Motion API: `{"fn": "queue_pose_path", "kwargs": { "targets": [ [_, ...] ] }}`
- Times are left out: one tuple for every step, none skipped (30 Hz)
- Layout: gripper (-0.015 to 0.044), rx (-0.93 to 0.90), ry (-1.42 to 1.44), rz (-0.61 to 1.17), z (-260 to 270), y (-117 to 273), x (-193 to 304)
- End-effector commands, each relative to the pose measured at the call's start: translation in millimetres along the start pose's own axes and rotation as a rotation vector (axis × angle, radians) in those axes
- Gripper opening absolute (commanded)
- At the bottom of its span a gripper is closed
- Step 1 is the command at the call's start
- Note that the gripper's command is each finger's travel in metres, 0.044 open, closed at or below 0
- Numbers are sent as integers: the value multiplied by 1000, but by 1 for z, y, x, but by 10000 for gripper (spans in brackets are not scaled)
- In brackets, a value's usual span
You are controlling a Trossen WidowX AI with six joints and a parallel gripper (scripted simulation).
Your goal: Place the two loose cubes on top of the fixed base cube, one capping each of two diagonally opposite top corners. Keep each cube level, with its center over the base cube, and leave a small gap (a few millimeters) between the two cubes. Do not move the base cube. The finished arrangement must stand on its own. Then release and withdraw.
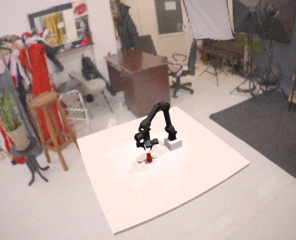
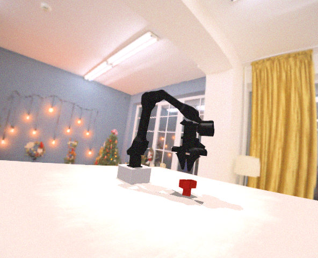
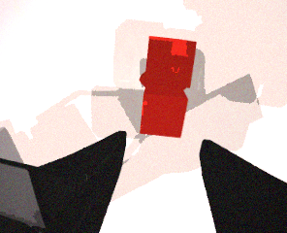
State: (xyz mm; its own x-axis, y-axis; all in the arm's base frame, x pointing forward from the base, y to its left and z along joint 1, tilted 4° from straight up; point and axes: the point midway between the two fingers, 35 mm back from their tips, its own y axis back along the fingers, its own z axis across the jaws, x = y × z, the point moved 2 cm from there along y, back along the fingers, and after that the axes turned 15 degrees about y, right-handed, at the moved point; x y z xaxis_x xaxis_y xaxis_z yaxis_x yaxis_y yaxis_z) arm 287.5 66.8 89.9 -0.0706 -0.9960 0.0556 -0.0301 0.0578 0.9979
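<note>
Top view: the arm stands on its grey pedestal (image 1: pixel 173 143) on the white table (image 1: pixel 194 186), and the gripper (image 1: pixel 144 147) hangs above the red stack (image 1: pixel 149 157), clear of it; the stack lies just below and slightly toward the near edge of the table from the fingertips. At this range the separate cubes cannot be told apart. Exterior view: the gripper (image 2: pixel 189 166) points straight down, with open air between its tips and the red stack (image 2: pixel 187 187), which stands on the table a little nearer the camera than the tool. The stack reads as a T: a wider upper tier overhanging a narrower base cube (image 2: pixel 186 191) on both sides. Nothing is seen between the fingers. Wrist view: the two dark fingers frame bare table, parted about halfway and holding nothing. The stack (image 3: pixel 166 85) sits ahead of the jaw line, above the gap and a little right of the picture's middle, its long axis running away from the camera and leaning slightly right. The top shows two red faces (image 3: pixel 170 65); whether a gap parts them cannot be told. Judgement: both loose cubes appear placed and released, and what remains is withdrawal. Since the stack lies below and forward of the tool, a lift straight up or back toward the pedestal should stay clear.
</note>
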Motion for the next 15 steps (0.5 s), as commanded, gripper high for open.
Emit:
{"fn": "queue_pose_path", "kwargs": {
  "targets": [
    [205,4,-7,-2,-1,8,0],
    [205,4,-7,-2,-1,9,0],
    [205,4,-7,-2,-1,9,0],
    [205,4,-7,-2,-1,9,0],
    [231,4,-5,-2,-1,9,0],
    [258,3,-2,-1,-1,11,0],
    [284,3,-1,-1,-1,13,0],
    [310,3,0,-1,0,14,0],
    [336,3,0,-1,0,14,0],
    [362,3,0,-1,0,15,0],
    [389,3,0,-1,0,16,0],
    [400,3,0,-1,0,17,0],
    [400,3,0,-1,0,18,0],
    [400,3,0,-1,0,18,0],
    [400,3,0,-1,0,18,0]
  ]
}}
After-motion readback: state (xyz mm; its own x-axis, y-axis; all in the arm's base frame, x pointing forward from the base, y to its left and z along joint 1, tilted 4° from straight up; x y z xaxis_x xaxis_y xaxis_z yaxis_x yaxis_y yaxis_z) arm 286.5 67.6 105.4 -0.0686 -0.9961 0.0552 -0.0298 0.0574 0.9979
